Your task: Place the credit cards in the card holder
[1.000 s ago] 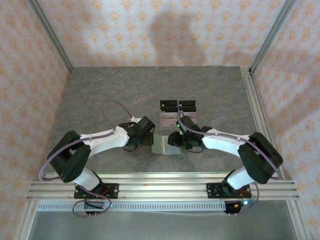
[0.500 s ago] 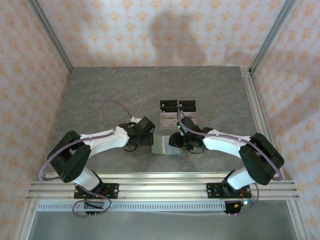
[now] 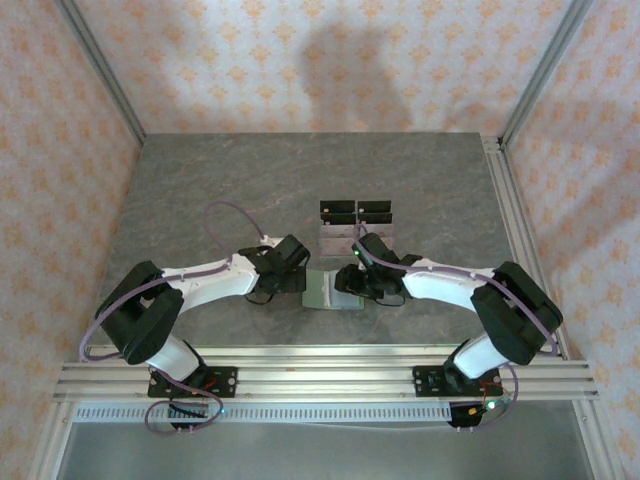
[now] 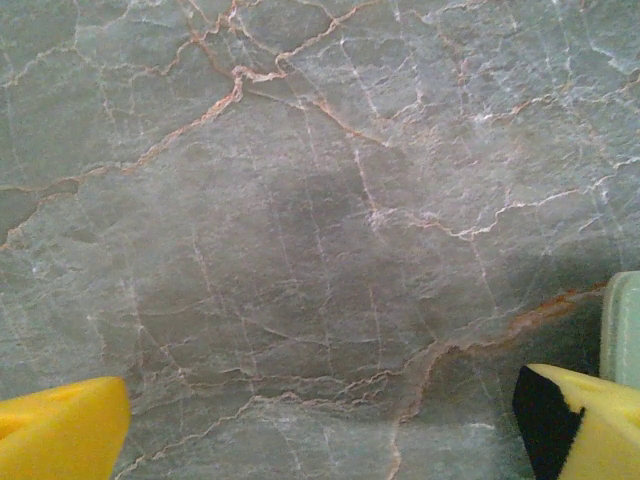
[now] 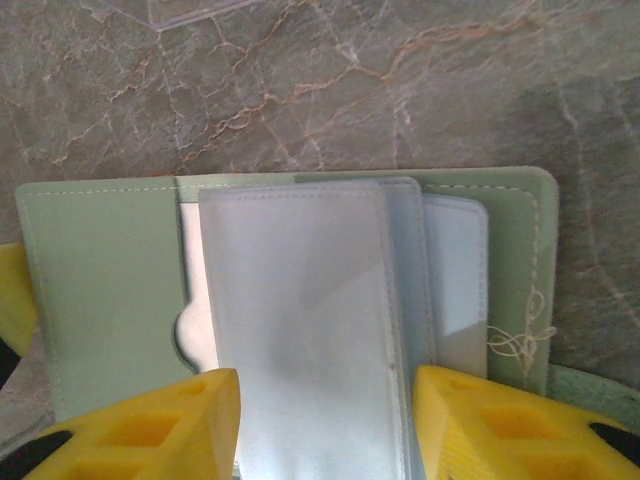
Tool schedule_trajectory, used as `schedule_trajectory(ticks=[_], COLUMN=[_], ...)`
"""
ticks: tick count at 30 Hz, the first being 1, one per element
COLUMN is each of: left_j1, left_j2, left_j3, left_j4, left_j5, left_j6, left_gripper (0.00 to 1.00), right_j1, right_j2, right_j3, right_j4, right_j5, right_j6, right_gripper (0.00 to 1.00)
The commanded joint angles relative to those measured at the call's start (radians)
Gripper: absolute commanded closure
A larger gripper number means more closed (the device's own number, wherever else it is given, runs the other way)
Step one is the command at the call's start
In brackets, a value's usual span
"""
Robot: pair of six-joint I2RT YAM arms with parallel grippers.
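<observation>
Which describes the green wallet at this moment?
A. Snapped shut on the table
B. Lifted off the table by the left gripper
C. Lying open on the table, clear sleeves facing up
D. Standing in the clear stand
C: the right wrist view shows the wallet spread open on the table, its clear sleeves facing up beneath the right gripper.

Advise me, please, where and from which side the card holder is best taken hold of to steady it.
Probably by the outer edge of its plain green flap, coming from the left arm's side. The card holder lies open and flat, clear sleeves cover its middle under the right gripper, jaws parted, and that flap is bare. The open left gripper sits beside that edge.
</observation>
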State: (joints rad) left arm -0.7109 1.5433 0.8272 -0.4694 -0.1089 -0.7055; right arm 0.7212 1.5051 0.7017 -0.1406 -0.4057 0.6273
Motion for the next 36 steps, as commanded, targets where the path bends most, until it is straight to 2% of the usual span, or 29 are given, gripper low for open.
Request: schedule_trajectory(ticks=[1, 5, 11, 21, 27, 32, 36], left_j1=[0.000, -0.012, -0.013, -0.004, 0.036, 0.062, 0.064], left_j2=[0.010, 0.011, -0.032, -0.189, -0.295, -0.388, -0.425], left_j3=[-0.011, -0.013, 0.001, 0.017, -0.033, -0.082, -0.095], left_j4=[0.018, 0.024, -0.003, -0.133, -0.207, -0.208, -0.175], left_j5=[-0.008, -0.001, -0.014, -0.167, -0.243, -0.242, -0.215], left_j6=[-0.007, -0.024, -0.062, -0.147, -0.212, -0.218, -0.190], left_gripper=[0.00, 0.00, 0.00, 0.00, 0.00, 0.00, 0.00], right_j1=[0.004, 0.006, 0.014, 0.030, 0.089, 0.138, 0.134], right_j2=[0.007, 0.012, 0.027, 0.073, 0.168, 0.270, 0.234], right_j3=[0.009, 0.022, 0.063, 0.189, 0.287, 0.374, 0.402], right_j4=[-0.002, 0.025, 0.023, -0.039, -0.045, -0.058, -0.098], right_j5=[-0.035, -0.091, -0.111, -0.125, -0.121, -0.127, -0.114], right_j6=[-0.004, 0.001, 0.006, -0.010, -0.008, -0.011, -0.033], right_gripper=[0.52, 0.52, 0.53, 0.53, 0.53, 0.53, 0.53])
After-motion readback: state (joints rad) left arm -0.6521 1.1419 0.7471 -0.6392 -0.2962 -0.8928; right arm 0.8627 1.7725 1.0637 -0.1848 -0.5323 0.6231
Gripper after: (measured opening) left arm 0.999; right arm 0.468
